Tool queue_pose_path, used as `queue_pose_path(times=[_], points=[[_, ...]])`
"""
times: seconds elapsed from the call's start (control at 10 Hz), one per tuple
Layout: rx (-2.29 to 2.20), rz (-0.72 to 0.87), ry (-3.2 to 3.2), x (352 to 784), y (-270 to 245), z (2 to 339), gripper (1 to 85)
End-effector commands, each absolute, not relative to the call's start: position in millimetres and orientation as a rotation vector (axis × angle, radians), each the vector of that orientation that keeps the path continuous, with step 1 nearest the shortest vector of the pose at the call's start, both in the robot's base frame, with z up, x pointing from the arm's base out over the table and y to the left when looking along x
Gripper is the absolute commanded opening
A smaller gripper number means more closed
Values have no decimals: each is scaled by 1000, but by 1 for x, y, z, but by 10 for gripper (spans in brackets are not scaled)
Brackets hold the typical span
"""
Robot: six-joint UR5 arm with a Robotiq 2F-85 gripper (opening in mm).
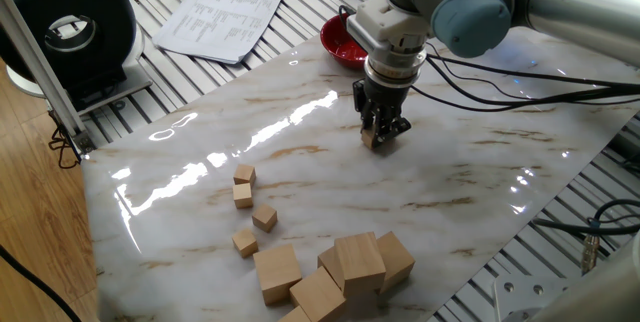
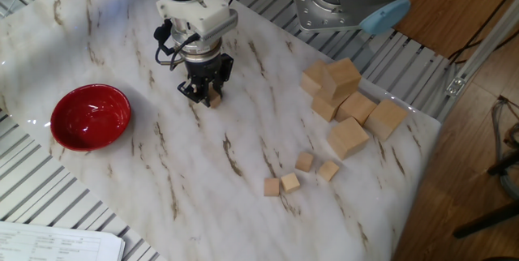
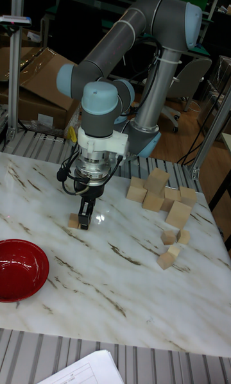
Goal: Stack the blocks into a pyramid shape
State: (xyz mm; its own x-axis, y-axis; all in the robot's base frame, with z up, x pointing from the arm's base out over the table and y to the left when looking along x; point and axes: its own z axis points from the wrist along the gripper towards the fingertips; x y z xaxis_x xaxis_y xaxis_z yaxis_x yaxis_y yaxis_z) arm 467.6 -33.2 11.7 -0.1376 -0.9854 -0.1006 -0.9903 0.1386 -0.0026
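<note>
Reading my feed left to right: red bowl (image 2: 90,116) at table edge | gripper (image 2: 205,95) down on the marble table (image 2: 162,188); fingers clamped on one small block (image 2: 215,99) | four small blocks (image 2: 300,173) loose, close together; larger cubes (image 2: 349,99) beyond

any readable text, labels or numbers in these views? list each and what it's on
No text can be read in any view.
Printed sheet beyond the table's far edge: lines of print, too small to read.
Second sheet in the other fixed view: print blurred, unreadable.
Small blocks, large cubes, red bowl, arm and tool: no markings visible.
</note>
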Motion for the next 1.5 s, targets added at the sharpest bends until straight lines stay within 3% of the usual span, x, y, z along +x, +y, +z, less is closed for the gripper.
queue_pose_path(times=[0.0,0.3,1.0,1.4], points=[[-1991,105,2313,470,-32,12,10],[-1983,95,2292,476,-29,12,120],[-1990,112,2308,468,-34,9,170],[-2012,122,2304,465,-35,9,280]])
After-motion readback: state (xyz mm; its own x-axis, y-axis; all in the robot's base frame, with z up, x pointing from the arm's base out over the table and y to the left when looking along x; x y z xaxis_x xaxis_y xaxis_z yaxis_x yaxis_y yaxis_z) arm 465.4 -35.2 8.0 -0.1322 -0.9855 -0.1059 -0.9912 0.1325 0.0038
